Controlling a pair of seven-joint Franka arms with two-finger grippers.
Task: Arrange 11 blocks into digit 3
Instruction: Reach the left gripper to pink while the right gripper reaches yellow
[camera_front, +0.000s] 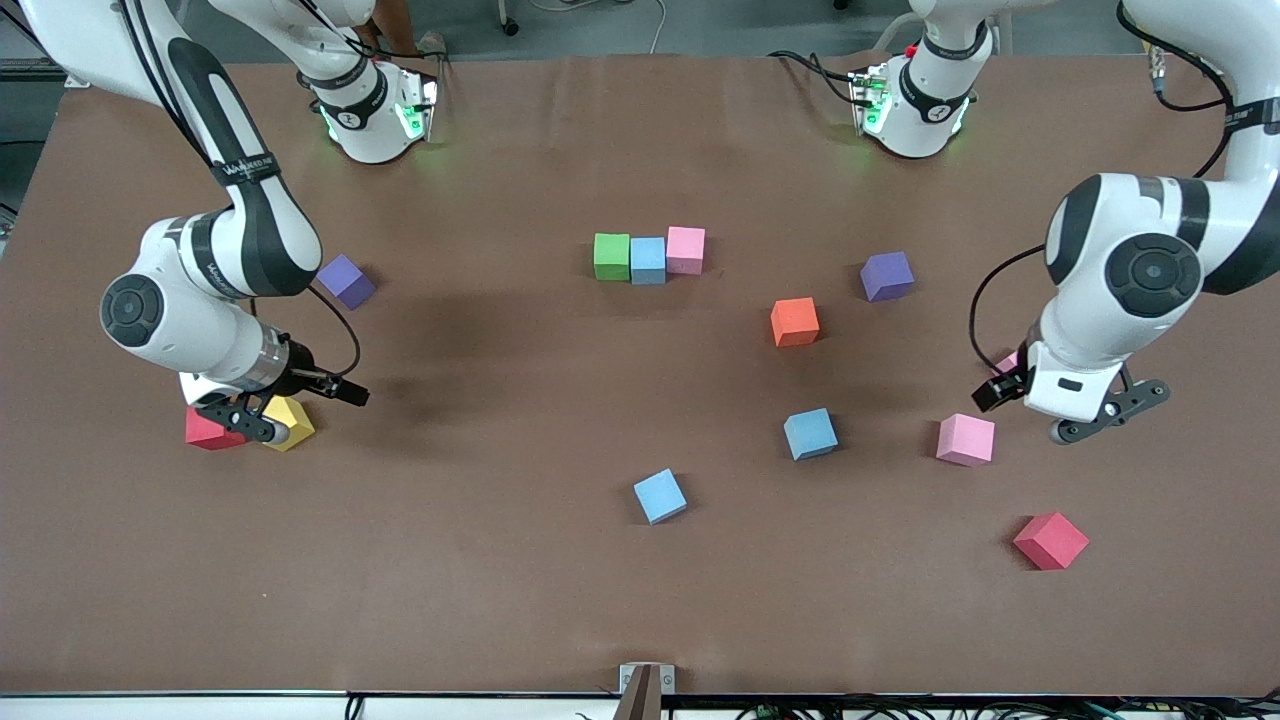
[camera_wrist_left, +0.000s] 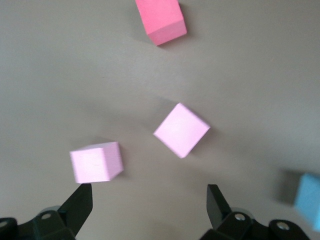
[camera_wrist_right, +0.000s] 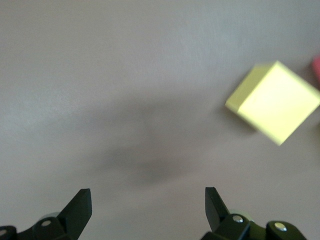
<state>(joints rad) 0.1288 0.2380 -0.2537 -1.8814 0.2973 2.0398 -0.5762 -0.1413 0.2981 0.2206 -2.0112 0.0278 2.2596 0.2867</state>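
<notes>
Green (camera_front: 611, 256), blue (camera_front: 648, 260) and pink (camera_front: 685, 249) blocks touch in one short row at mid-table. Loose blocks lie around it: purple (camera_front: 886, 275), orange (camera_front: 795, 321), two blue (camera_front: 810, 433) (camera_front: 660, 496), pink (camera_front: 966, 439), red (camera_front: 1050, 540), and another purple (camera_front: 346, 280). My left gripper (camera_wrist_left: 150, 205) hangs open and empty over the left arm's end, above two pink blocks (camera_wrist_left: 96, 162) (camera_wrist_left: 181, 130). My right gripper (camera_wrist_right: 148, 205) hangs open and empty at the right arm's end, beside a yellow block (camera_wrist_right: 274, 101) and a red one (camera_front: 210, 430).
The brown table mat (camera_front: 480, 560) has bare stretches between the row and the front edge. A small metal bracket (camera_front: 646, 685) sits at the middle of the front edge. Both arm bases (camera_front: 375, 110) (camera_front: 915, 105) stand along the back edge.
</notes>
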